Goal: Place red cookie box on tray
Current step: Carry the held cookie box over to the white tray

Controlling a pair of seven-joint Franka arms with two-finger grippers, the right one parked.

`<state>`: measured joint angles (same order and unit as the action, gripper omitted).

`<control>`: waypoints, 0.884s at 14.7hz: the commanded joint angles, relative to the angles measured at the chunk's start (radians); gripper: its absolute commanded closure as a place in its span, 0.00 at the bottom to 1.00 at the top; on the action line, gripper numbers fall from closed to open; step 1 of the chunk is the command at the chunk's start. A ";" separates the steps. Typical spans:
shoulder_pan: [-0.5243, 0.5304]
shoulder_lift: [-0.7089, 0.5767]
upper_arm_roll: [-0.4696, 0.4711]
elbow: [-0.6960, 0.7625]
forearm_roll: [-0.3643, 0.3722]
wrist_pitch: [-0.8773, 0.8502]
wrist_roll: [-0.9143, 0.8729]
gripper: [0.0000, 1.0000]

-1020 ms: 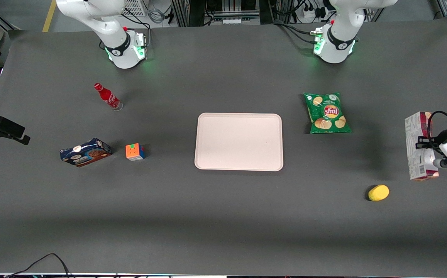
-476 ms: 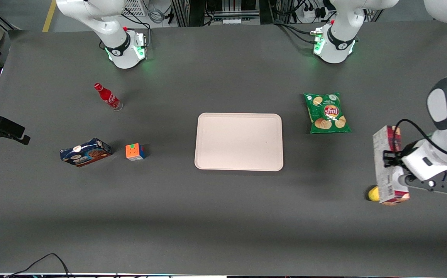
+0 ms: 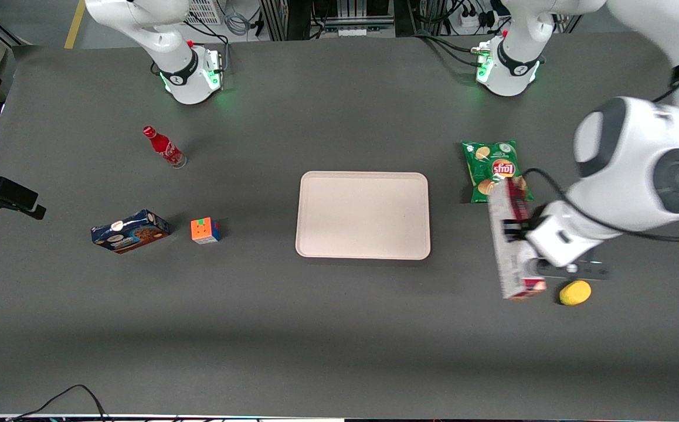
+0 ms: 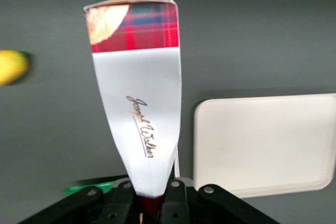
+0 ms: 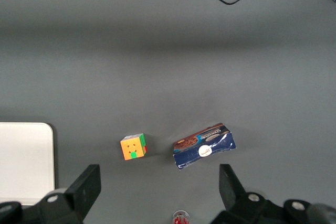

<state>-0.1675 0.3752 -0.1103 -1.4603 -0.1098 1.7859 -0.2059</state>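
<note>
Since a second ago the left arm has swung in from the working arm's end of the desk, carrying the red cookie box (image 3: 511, 240) past the lemon (image 3: 574, 292) toward the tray (image 3: 363, 215); the box now hangs above the dark grey desk (image 3: 316, 328), between tray and lemon, apart from both, its farther end overlapping the chip bag (image 3: 492, 164) in the front view. The gripper (image 3: 516, 230) has its jaws clamped on the box's sides about midway along. In the wrist view the box (image 4: 139, 103) shows a white panel with a slanted script signature reading roughly "Joseph Walker" and a red plaid end with part of a cookie picture. Nearest the front camera lies the lemon, then the held box, the blue cookie box (image 3: 129, 231) and the colour cube (image 3: 205, 230) toward the parked arm's end, and the bare pink-beige tray at the middle. Farther off lie the green chip bag, printed "Lay's", and a red cola bottle (image 3: 163, 146). Just inside the desk's far edge stand both arm bases with green lights, with cables and power strips beyond.
</note>
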 commanded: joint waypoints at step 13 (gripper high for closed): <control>-0.029 0.066 -0.258 -0.519 0.210 0.607 -0.351 0.97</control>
<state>-0.1978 0.4341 -0.3685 -1.9417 0.0809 2.3495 -0.5300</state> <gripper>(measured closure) 0.841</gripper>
